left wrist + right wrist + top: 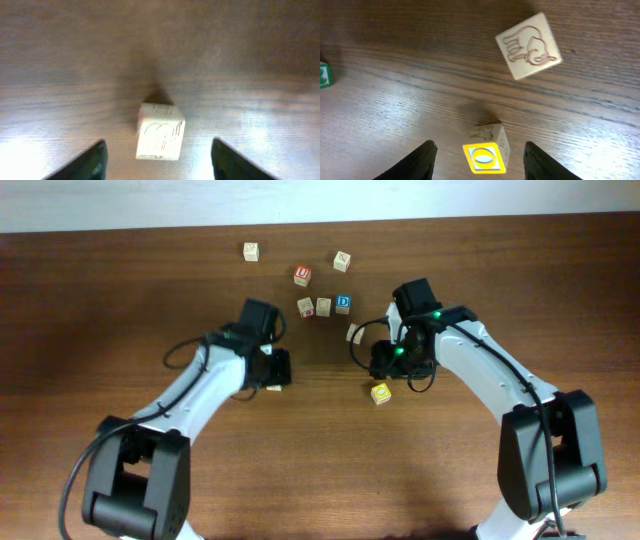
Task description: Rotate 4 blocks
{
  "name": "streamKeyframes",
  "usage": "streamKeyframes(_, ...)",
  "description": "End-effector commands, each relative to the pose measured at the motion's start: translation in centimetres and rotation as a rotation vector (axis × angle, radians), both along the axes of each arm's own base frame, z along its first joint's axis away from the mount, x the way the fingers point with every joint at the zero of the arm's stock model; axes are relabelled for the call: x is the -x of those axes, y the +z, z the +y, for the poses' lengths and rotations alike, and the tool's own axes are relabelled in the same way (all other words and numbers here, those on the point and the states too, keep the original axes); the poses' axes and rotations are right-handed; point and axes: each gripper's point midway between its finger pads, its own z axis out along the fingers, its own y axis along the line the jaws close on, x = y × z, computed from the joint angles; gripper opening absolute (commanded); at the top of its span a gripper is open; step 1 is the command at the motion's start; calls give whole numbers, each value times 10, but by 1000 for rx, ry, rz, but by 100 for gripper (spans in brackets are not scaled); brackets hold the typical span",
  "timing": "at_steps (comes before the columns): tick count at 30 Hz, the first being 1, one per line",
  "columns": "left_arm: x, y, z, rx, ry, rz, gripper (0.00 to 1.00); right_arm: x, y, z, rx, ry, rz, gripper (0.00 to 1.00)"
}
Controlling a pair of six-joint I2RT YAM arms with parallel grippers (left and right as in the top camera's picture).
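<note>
A pale block with a line drawing on its face stands on the table below the fingers of my left gripper. The jaws are open and clear of it. From overhead only an edge of this block shows under the left gripper. My right gripper is open above a block with a yellow ring face, without touching it. The same yellow block lies just below the right gripper in the overhead view. Farther off lies a pale block with an elephant outline.
At the back stand a red "U" cube, a blue "D" cube, two pale cubes side by side, and single cubes. A green-faced cube shows at the left edge of the right wrist view.
</note>
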Motion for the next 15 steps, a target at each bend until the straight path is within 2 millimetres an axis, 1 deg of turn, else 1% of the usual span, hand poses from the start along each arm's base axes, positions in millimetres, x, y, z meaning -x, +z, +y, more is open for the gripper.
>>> streamKeyframes(1,-43,63,19,-13,36,-112,72,13,-11,11,50,42,16,56)
streamKeyframes(3,-56,86,38,-23,72,-144,73,16,-15,7,91,25,21,55)
streamKeyframes(4,-61,90,48,-27,97,-155,75,16,-16,5,100,24,17,54)
streamKeyframes(6,-64,90,64,-32,136,-157,77,13,-19,-5,161,13,1,53)
streamKeyframes(8,-64,90,77,-35,164,-150,78,14,-25,-6,169,20,9,52)
streamKeyframes(9,-64,89,82,-37,177,-147,79,16,-32,-6,170,23,30,52)
streamKeyframes(11,-64,89,86,-38,187,-146,80,21,-41,-1,148,39,68,52)
streamKeyframes(13,-65,89,87,-38,189,-147,81,25,-46,0,142,61,89,48)
streamKeyframes(15,-65,89,87,-38,189,-147,82,26,-46,0,143,61,92,37)
